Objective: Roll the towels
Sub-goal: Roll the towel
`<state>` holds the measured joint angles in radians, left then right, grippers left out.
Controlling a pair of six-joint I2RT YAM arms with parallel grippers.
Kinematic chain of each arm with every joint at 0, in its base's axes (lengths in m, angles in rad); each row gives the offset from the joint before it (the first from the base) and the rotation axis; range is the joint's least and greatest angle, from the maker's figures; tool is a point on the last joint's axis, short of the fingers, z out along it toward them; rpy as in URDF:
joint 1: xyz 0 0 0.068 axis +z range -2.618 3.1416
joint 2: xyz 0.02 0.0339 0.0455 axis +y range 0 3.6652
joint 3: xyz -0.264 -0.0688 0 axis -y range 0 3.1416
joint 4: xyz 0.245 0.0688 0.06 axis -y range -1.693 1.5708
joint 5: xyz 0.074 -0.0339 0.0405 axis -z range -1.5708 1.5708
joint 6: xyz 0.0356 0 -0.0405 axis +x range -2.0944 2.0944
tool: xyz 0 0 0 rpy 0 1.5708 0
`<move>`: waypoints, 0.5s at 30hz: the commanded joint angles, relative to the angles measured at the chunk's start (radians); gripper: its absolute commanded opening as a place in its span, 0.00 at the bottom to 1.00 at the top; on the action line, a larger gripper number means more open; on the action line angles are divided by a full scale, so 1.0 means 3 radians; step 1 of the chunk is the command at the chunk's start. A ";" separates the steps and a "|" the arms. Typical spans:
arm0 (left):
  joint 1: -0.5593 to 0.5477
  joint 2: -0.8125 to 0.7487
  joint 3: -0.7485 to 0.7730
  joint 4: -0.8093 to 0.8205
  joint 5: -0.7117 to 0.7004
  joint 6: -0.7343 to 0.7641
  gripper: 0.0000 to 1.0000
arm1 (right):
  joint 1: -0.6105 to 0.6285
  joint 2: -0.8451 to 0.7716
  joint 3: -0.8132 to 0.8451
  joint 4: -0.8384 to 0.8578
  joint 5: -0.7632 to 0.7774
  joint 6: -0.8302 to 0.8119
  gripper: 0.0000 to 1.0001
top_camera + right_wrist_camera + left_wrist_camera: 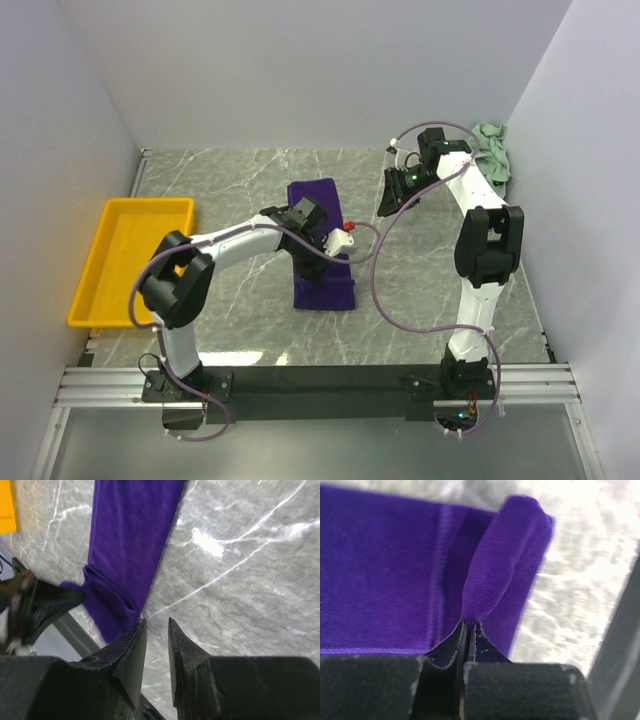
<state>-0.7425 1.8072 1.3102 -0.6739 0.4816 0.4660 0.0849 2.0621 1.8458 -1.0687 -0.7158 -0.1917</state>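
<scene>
The deep purple towel (318, 195) lies lengthwise on the middle of the marble table, with its near end bunched up. My left gripper (308, 258) reaches over it from the left. In the left wrist view the gripper (469, 624) is shut on a raised fold of the purple towel (380, 570). The pale mint green towel (492, 155) sits crumpled in the far right corner. My right gripper (392, 203) hangs right of the purple towel. In its own view the right gripper (157, 622) stands open by a narrow gap, empty, over bare marble beside the purple towel (130, 530).
A yellow plastic tray (130, 255) sits at the table's left edge. White walls close in the left, back and right sides. A metal rail (320, 385) carrying both arm bases runs along the near edge.
</scene>
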 commanded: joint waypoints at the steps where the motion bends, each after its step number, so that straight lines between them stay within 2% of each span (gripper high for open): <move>1: 0.0133 0.0183 0.0158 0.0027 0.0057 0.0001 0.00 | -0.0022 -0.0109 -0.0052 0.0004 -0.0099 -0.0026 0.31; 2: 0.0159 0.0259 0.0188 0.0057 0.0051 0.0006 0.01 | -0.0022 -0.0104 -0.0057 -0.0007 -0.0099 -0.0036 0.31; 5: 0.0235 0.0316 0.0184 0.0139 0.0010 0.0006 0.17 | -0.0027 -0.0098 -0.0073 -0.0022 -0.0099 -0.0051 0.31; 7: 0.0271 0.0306 0.0168 0.0180 -0.0005 -0.0019 0.32 | -0.0022 -0.0119 -0.0119 -0.0007 -0.0104 -0.0041 0.31; 8: 0.0292 0.0261 0.0173 0.0186 0.0000 -0.0034 0.45 | -0.0022 -0.0129 -0.0134 -0.0002 -0.0114 -0.0026 0.31; 9: 0.0317 0.0225 0.0173 0.0196 0.0005 -0.0055 0.53 | -0.0022 -0.0154 -0.0165 -0.0002 -0.0150 -0.0021 0.31; 10: 0.0388 0.0164 0.0168 0.0216 0.0005 -0.0136 0.55 | -0.0022 -0.0180 -0.0246 0.0034 -0.0191 -0.0011 0.31; 11: 0.0440 -0.0009 0.0128 0.0237 0.0056 -0.0187 0.58 | -0.0022 -0.0231 -0.0323 0.0085 -0.0247 0.0025 0.30; 12: 0.0491 -0.0127 0.0102 0.0232 0.0117 -0.0228 0.66 | -0.0022 -0.0368 -0.0409 0.0141 -0.0298 0.0046 0.29; 15: 0.0588 -0.0705 -0.0163 0.0237 0.0026 -0.0183 0.75 | 0.0049 -0.0665 -0.0742 0.0356 -0.0492 0.0097 0.29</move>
<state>-0.5930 1.8053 1.2984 -0.6201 0.4751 0.4217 0.0864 1.9965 1.6684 -1.0206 -0.7799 -0.1795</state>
